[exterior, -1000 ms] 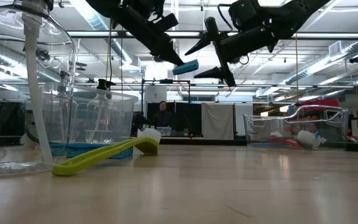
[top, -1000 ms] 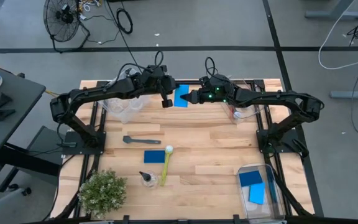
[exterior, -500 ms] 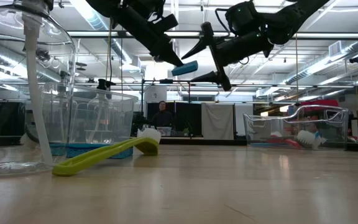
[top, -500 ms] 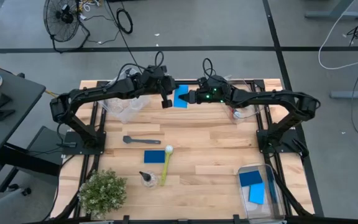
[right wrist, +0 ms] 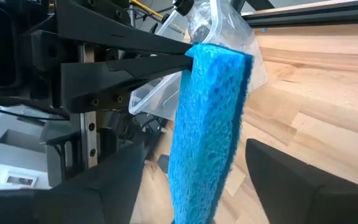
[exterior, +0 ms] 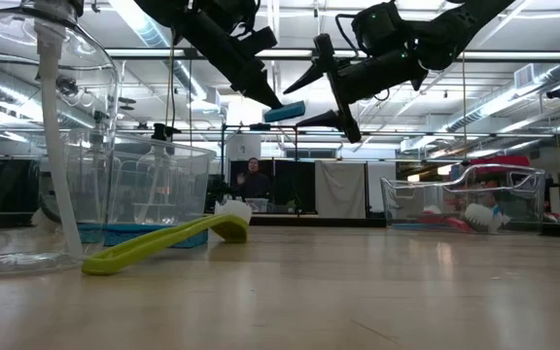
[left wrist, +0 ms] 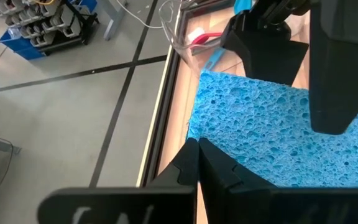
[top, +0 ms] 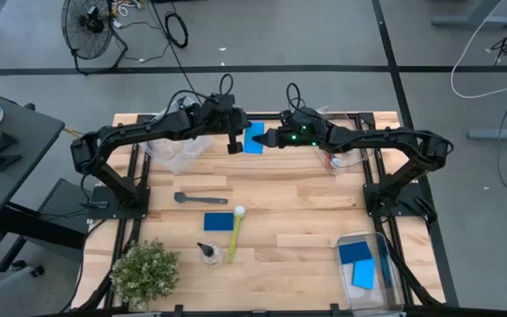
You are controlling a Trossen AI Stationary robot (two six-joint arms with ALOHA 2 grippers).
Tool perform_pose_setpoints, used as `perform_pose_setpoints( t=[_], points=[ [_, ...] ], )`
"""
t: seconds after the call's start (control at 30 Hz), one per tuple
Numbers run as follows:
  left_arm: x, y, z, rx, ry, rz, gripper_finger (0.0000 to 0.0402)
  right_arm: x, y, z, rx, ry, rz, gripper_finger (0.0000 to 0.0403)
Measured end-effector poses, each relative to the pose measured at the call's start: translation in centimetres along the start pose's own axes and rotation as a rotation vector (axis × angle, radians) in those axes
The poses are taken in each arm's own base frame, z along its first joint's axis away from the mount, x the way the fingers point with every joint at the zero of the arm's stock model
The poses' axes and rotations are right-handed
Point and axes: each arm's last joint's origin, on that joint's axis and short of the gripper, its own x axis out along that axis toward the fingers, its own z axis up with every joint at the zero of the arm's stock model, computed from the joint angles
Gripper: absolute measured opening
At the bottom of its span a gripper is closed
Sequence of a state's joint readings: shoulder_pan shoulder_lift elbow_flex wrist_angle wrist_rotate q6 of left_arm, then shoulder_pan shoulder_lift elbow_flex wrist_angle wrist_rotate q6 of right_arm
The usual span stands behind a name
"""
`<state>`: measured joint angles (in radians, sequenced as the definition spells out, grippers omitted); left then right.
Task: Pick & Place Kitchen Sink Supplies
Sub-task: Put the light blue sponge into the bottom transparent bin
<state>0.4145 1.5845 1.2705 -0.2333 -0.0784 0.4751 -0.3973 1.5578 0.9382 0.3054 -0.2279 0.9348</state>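
Note:
A flat blue sponge [top: 254,138] hangs in the air over the table's far middle, with my left gripper [top: 241,137] shut on it. My right gripper [top: 271,138] faces it from the right, open. Its two fingers [right wrist: 104,186] stand on either side of the sponge [right wrist: 209,124], with a gap on each side. On the table lie a grey brush [top: 199,198], another blue sponge [top: 220,221], a yellow-green brush [top: 235,231] and a small clear bottle [top: 208,254]. My left gripper pinches the sponge's corner [right wrist: 194,53] between its two shut fingers [right wrist: 129,68], only at their free ends. The fingers come slanting down from the table's left. The sponge is lifted clear of the table and sticks out beyond the fingertips toward my right gripper.
A clear bin [top: 176,151] stands at the far left. Another bin [top: 346,157] at the far right holds something red. A third bin [top: 368,264] at the near right holds blue sponges. A potted plant [top: 146,271] sits at the near left.
My right gripper has moved a little toward the left gripper, so its fingers now straddle the free end of the held sponge. The sponge has stayed in the air in the left gripper's hold.

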Motion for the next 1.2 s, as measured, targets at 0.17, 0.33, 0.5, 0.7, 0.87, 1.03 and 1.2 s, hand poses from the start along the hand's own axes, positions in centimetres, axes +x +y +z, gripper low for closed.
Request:
perform_pose_setpoints(
  t=[0.17,0.33,0.5,0.7,0.87,1.03,1.2],
  points=[
    [0.00,0.00,0.00,0.000,0.000,0.000,0.0004,0.00,0.00,0.00,0.003,0.000,0.000,0.0232],
    [0.00,0.00,0.00,0.000,0.000,0.000,0.0006,0.00,0.00,0.00,0.003,-0.001,0.000,0.0178],
    [0.00,0.00,0.00,0.000,0.000,0.000,0.0003,0.00,0.00,0.00,0.003,-0.001,-0.001,0.0128],
    [0.00,0.02,0.00,-0.001,0.000,0.001,0.0006,0.00,-0.01,0.00,0.003,-0.002,-0.002,0.0074],
    [0.00,0.01,0.01,-0.001,-0.002,-0.002,0.0003,-0.01,-0.01,0.01,0.003,-0.008,-0.006,0.0036],
    [0.00,0.01,0.00,-0.001,-0.002,-0.002,0.0008,-0.01,-0.01,0.01,0.002,-0.007,-0.006,0.0017],
    [0.00,0.01,0.00,-0.002,-0.002,-0.002,0.0005,-0.01,-0.01,0.00,-0.004,-0.003,-0.005,0.0014]
  ],
)
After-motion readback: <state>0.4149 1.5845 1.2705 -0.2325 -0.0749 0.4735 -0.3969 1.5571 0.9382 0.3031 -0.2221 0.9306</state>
